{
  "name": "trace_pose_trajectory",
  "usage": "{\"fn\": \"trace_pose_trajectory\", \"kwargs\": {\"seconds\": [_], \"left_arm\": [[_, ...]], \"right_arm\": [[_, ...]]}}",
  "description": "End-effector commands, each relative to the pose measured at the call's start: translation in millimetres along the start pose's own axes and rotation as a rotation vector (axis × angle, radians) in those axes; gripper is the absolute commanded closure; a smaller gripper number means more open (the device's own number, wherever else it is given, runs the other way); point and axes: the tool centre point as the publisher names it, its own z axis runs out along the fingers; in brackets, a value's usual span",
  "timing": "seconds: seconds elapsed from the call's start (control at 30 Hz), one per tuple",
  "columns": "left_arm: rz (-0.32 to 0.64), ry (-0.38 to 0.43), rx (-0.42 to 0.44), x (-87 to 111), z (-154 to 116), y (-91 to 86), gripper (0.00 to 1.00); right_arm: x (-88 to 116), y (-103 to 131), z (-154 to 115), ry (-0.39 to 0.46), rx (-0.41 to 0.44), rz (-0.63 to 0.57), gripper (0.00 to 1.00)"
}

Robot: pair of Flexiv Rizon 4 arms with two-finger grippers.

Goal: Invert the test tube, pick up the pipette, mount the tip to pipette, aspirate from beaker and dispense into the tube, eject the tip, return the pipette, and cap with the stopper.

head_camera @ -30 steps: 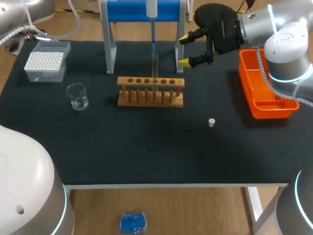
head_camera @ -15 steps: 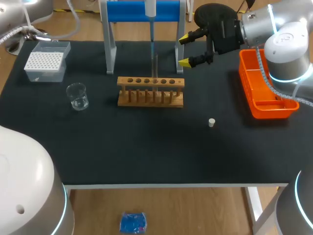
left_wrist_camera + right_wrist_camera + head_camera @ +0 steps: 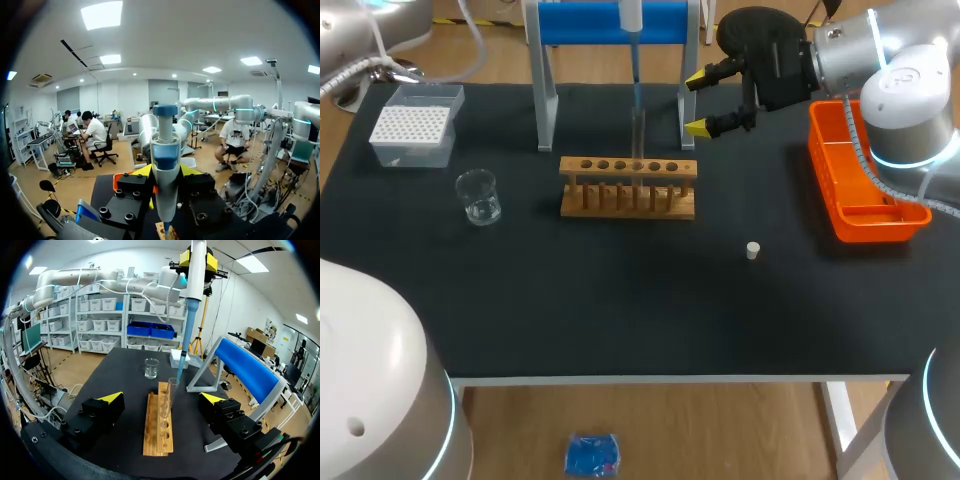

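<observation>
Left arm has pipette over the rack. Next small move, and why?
Probably ease the pipette straight down so its tip enters the test tube, then dispense. The left gripper has its fingers shut on the pipette, the tip hangs right at the mouth of the upright tube in the rack, and the right gripper has its fingers open, clear of it.

Orange tray (image 3: 880, 226), tan rack (image 3: 628, 187), pipette (image 3: 190, 310) apparently white-and-blue.

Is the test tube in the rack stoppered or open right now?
Open. The test tube stands upright in the wooden rack with a bare mouth, while the white stopper lies on the mat, apart from it.
</observation>
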Motion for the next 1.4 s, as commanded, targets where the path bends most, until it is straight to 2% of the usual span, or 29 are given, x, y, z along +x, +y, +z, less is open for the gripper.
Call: {"fn": "trace_pose_trajectory", "kwargs": {"seconds": [0.03,0.2,0.7,1.4], "left_arm": [[0.004,0.003,0.014,0.8,2.9,1.0,1.00],[0.022,0.013,0.051,3.3,4.5,2.5,1.00],[-0.031,0.021,0.009,9.4,2.7,5.7,1.00],[-0.018,0.010,0.013,3.1,6.3,15.3,1.00]], "right_arm": [[-0.1,-0.5,0.1,0.000,-0.002,-0.001,0.00],[-0.1,-0.5,0.1,0.000,-0.002,-0.001,0.00],[-0.1,-0.5,0.1,0.000,-0.002,-0.001,0.00],[-0.1,-0.5,0.1,0.000,-0.002,-0.001,0.00]]}}
